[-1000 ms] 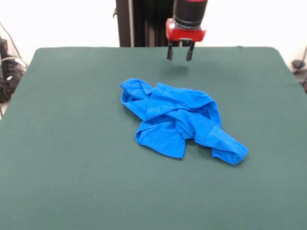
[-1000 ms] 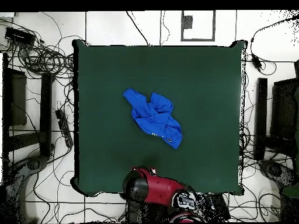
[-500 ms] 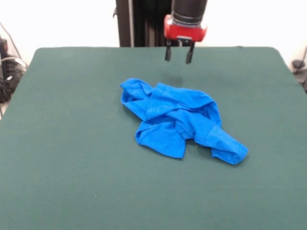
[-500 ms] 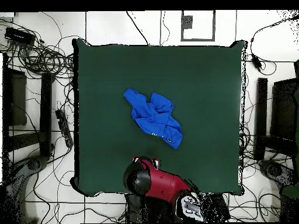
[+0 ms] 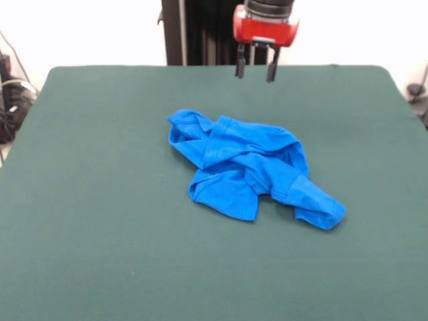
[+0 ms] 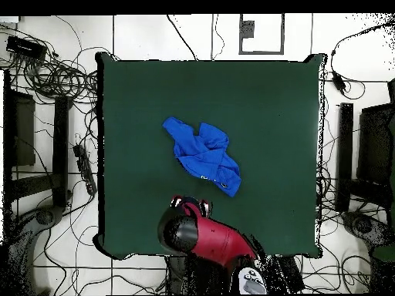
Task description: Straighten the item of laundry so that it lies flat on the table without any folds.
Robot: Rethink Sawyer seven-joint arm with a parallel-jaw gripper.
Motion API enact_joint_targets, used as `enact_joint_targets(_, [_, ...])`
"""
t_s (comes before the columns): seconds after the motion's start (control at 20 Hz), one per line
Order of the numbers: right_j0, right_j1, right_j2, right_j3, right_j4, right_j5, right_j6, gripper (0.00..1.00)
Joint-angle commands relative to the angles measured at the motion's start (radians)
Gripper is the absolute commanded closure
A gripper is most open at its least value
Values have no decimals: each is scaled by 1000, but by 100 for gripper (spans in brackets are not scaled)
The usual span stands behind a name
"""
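Gripper (image 5: 255, 71) hangs empty above table's far edge, fingers (image 5: 240, 69) set apart w/ clear gap, holding nothing. Well apart from cloth, at approx 12 o'clock from it in front view; in overhead view sits at approx 6 o'clock from cloth, near table's bottom edge.

T-shirt (image 5: 247, 167) lies crumpled near middle of table (image 5: 100, 234), bunched in overlapping folds, one hemmed sleeve or corner poking out toward 4 o'clock in front view, another lobe toward 10 o'clock. Not flat at all; task looks barely begun.

Step in hand, prob: approach for first pinch. To do well: pick an outer edge, not the thick middle knot. The 4 o'clock tip looks like a single loose layer w/ visible hem, so likely best grab. Come down w/ jaws straddling the hem, pinch low, then drag outward away from pile so folds pull open instead of piling up. Risk: catching two layers and hauling whole bundle along.

Front view gives finger gap and fold relief, heights of ridges. Overhead view (image 6: 202, 158) gives true outline of cloth, a long diagonal shape from 10 to 4 o'clock, plus spare table on all sides; fingers there mostly hidden under red arm (image 6: 212, 240).
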Motion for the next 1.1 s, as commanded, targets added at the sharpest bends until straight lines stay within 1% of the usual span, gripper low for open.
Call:
enact_joint_targets(0.05, [-6,111,102,-27,157,-75,369,0])
enact_joint_targets(0.2, [9,166,82,-24,205,-170,419,0])
enact_joint_targets(0.3, [29,193,59,-28,238,-210,436,0])
enact_joint_targets(0.4, [33,217,58,-32,256,-246,448,0])
enact_joint_targets(0.5, [31,240,65,-36,263,-295,462,0])
enact_joint_targets(0.65, [30,266,63,-47,272,-326,470,0])
enact_joint_targets(0.9, [-2,309,91,-72,251,-372,503,0])
enact_joint_targets(1.1, [5,303,93,-70,237,-434,549,0])
